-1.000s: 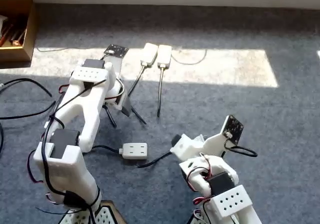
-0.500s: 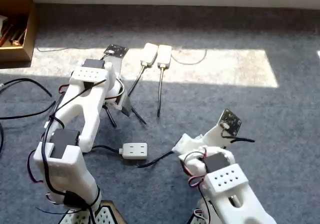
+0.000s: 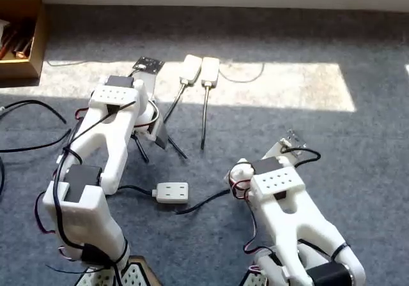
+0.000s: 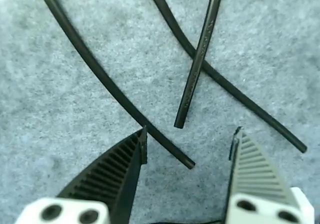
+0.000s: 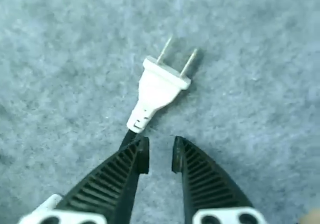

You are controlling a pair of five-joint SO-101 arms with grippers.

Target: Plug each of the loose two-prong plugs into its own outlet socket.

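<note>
A white two-prong plug [image 5: 160, 86] lies flat on the grey carpet, prongs pointing away from my right gripper [image 5: 160, 148]. That gripper hovers just behind the plug's tail with its fingers a narrow gap apart and nothing between them. The plug's black cable [image 3: 198, 204] runs toward a white outlet block [image 3: 172, 191] on the carpet. My left gripper [image 4: 190, 134] hangs open over several loose black cable ends [image 4: 197, 74], holding nothing. In the high view the left gripper [image 3: 153, 136] sits above those cable ends. Two white adapters [image 3: 199, 70] lie side by side farther back.
A wooden box [image 3: 22, 37] stands at the back left corner. Loose black wires [image 3: 32, 126] curl over the carpet at the left. A bright sunlit band [image 3: 287, 85] crosses the carpet at the back. Open carpet lies to the right of the right arm [image 3: 275, 184].
The right arm has swung forward and tipped its wrist down over the carpet by the plug. The left arm, outlet block and adapters have not moved.
</note>
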